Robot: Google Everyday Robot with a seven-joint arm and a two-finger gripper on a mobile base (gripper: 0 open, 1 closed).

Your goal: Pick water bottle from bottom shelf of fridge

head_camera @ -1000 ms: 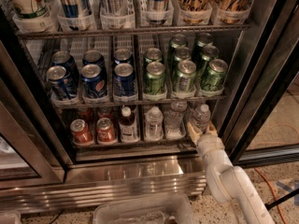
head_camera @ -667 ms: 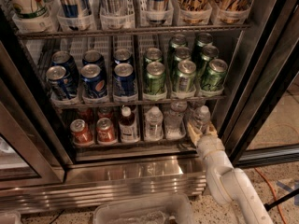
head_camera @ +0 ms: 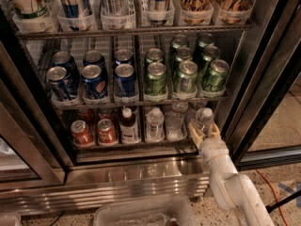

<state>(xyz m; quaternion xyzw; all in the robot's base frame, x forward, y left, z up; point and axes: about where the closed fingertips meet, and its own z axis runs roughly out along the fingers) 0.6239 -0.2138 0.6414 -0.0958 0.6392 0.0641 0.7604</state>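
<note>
The fridge (head_camera: 141, 175) stands open before me, with a shiny steel base. At its bottom shelf (head_camera: 134, 143) are two red cans (head_camera: 82, 133), a white-capped bottle of dark reddish liquid (head_camera: 127, 125) and three clear water bottles. My gripper (head_camera: 203, 130) is at the shelf's right end, around the lower part of the rightmost water bottle (head_camera: 204, 117), which it is lifting off the rack. The other two water bottles (head_camera: 154, 123) (head_camera: 175, 120) stand just to its left. My white arm (head_camera: 230, 182) reaches up from the bottom right.
The rack above holds blue cans (head_camera: 94, 81) on the left and green cans (head_camera: 184, 75) on the right. Dark door frames stand close on the right (head_camera: 263, 84) and on the left (head_camera: 28, 140). A clear plastic bin (head_camera: 141, 213) lies on the floor below.
</note>
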